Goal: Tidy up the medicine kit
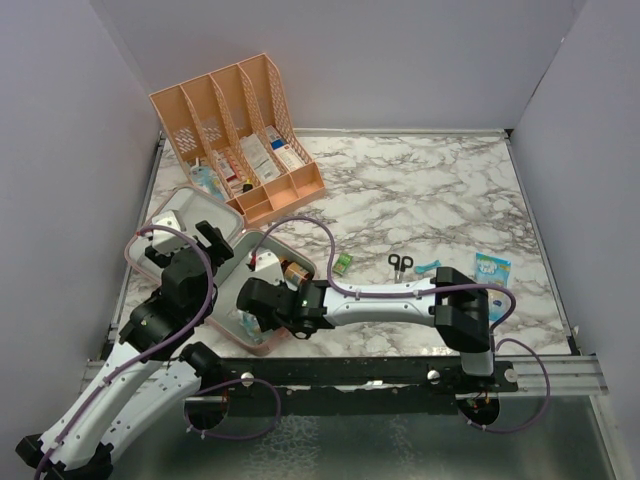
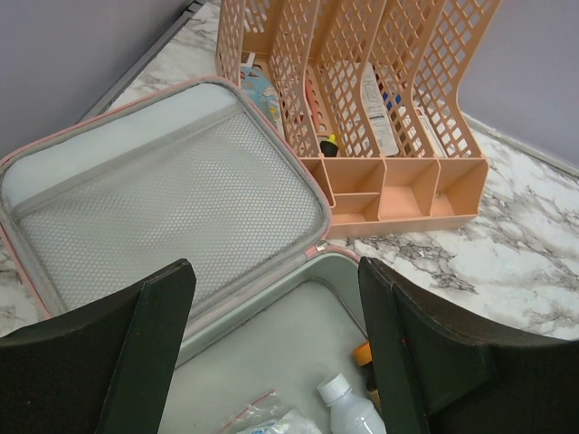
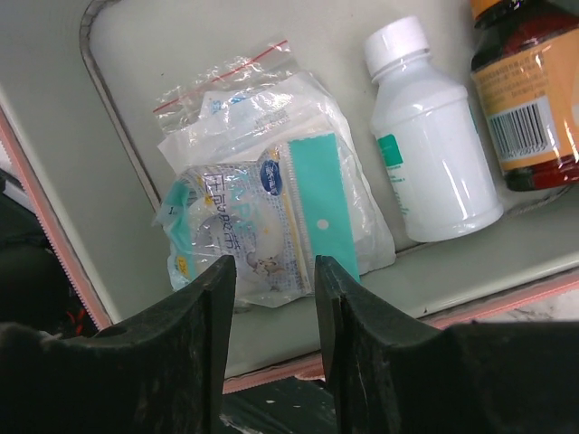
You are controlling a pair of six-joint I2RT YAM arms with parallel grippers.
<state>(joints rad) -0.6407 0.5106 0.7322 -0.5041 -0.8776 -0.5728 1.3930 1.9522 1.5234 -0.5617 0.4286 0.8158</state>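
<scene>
Pink medicine kit [image 1: 187,207] lies open at the near left of the table [image 1: 450,200]. Right pincer [image 3: 273,271], narrowly parted and empty, hovers over a clear packet [image 3: 271,199] beside a white bottle [image 3: 434,154] inside; rising straight up should avoid dragging it. Left pincer [image 2: 276,267] gapes wide above the kit.

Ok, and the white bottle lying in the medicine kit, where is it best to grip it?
Probably at the white cap, coming straight down from above and pinching across it. The white bottle lies flat in the medicine kit, and the amber bottle sits close beside its body; the narrower cap end leaves more room on both sides.
</scene>
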